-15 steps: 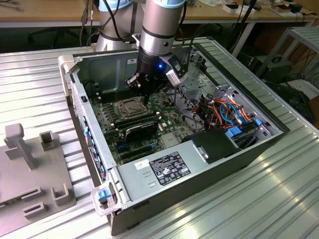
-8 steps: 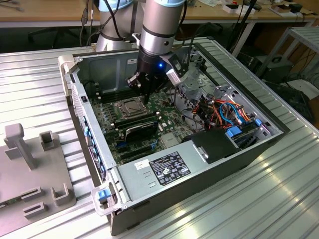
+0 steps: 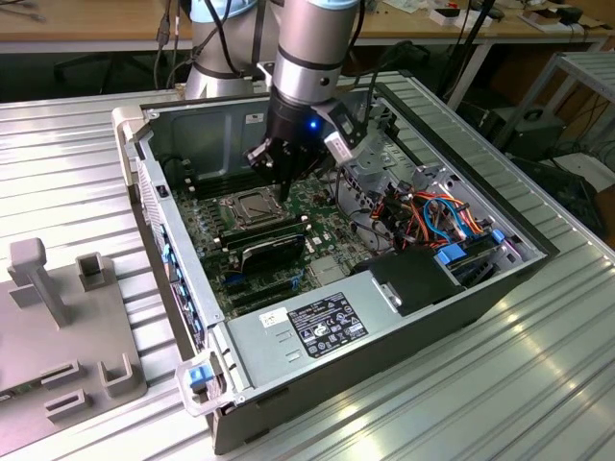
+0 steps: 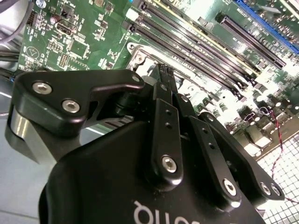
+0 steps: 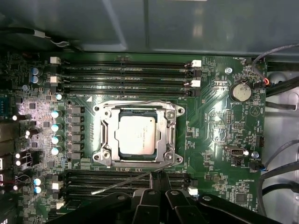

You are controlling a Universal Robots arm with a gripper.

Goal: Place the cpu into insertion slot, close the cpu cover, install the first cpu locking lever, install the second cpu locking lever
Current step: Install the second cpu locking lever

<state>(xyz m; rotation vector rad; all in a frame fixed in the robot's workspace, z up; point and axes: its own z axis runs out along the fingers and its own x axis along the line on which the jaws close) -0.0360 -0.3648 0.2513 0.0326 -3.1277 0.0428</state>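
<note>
In the exterior view, a grey fixture tray (image 3: 58, 327) with upright blocks lies on the ribbed table (image 3: 538, 384) at the view's left, just beside the open computer case (image 3: 384, 317). Inside the case the green motherboard (image 3: 207, 226) lies flat, and the slot (image 3: 252, 208) with its silvery rim sits near the board's middle. The arm (image 3: 312, 48) comes down over it from above, and the gripper (image 3: 285, 188) hangs just to the exterior view's right of the slot, its tip low over the board. Farther right are a black shroud (image 3: 274, 248), the power supply (image 3: 317, 322) with its label, and a bundle of orange and blue cables (image 3: 447, 216).

In the first wrist view, the cpu (image 5: 135, 135) lies seated in the slot (image 5: 103, 135), its dull metal top showing through the window of the cover (image 5: 171, 135), which lies flat over it. A thin lever (image 5: 124, 183) angles up free along the slot's near edge, and another wire runs along the far edge, though whether that one is latched is hard to tell. Memory slots (image 5: 126, 74) run in rows on either side of the socket.

The fingers (image 5: 161, 182) are pressed together with nothing between them, their tip just beside the free lever. In the second wrist view the gripper (image 4: 164, 70) shows the same closed fingertips, low over the slot's rim (image 4: 140, 58).
</note>
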